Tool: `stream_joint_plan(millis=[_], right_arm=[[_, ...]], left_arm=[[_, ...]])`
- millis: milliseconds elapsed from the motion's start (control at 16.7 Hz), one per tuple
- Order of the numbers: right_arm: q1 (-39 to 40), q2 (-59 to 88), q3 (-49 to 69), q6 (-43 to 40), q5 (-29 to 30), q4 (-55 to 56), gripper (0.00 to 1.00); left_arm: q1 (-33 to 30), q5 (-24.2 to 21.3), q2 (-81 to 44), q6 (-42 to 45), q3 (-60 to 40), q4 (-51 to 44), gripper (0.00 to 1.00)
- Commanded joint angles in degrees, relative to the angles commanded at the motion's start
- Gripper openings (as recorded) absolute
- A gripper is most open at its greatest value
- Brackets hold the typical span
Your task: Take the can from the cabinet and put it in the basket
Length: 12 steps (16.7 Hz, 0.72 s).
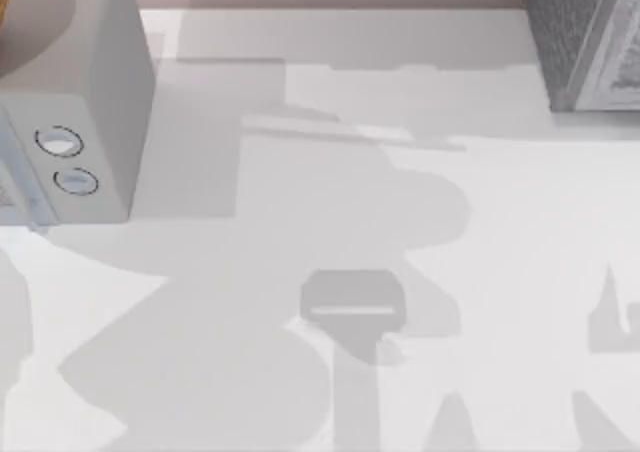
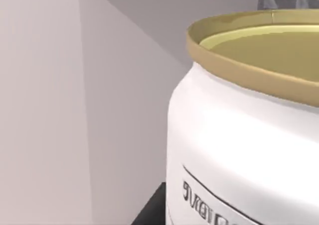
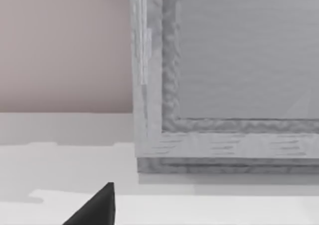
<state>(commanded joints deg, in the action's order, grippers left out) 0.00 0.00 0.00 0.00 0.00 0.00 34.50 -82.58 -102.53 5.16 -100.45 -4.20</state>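
White tabletop (image 1: 330, 102) spreads across the top view, patched with broad grey shadows. At its left stands the smooth light grey box (image 1: 95, 92) with two round dials facing the near edge — not part of this job, as far as I can judge.

Next, the left wrist view looks straight at the can (image 2: 239, 135), very close: white body, gold rim, a strip of dark lettering low down, with a pale wall beside it. A dark edge juts in at the base of the can, likely part of the left gripper, though whether its fingers grip the can I cannot tell. Such closeness suggests the can is at or within reach for carrying.

At the table's far right sits the cabinet (image 1: 590, 42), dark speckled. The right wrist view faces its paler framed front panel (image 3: 239, 56), apparently closed; one dark fingertip (image 3: 102, 205) of the right gripper shows above the table, its spread unreadable.
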Motion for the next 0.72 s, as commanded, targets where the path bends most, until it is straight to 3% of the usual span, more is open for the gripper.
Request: stream_joint_plan(millis=[360, 600, 720], right_arm=[[0.0, 0.0, 0.0, 0.0, 0.0, 0.0, 1.0], [0.0, 0.0, 0.0, 0.0, 0.0, 0.0, 1.0], [0.0, 0.0, 0.0, 0.0, 0.0, 0.0, 1.0]], left_arm=[[-5.15, 5.02, -0.34, -2.28, 3.53, 7.55, 0.0], [-5.54, 5.43, -0.36, -2.47, 3.83, 7.99, 0.0], [-5.54, 5.43, -0.36, -2.47, 3.83, 7.99, 0.15]])
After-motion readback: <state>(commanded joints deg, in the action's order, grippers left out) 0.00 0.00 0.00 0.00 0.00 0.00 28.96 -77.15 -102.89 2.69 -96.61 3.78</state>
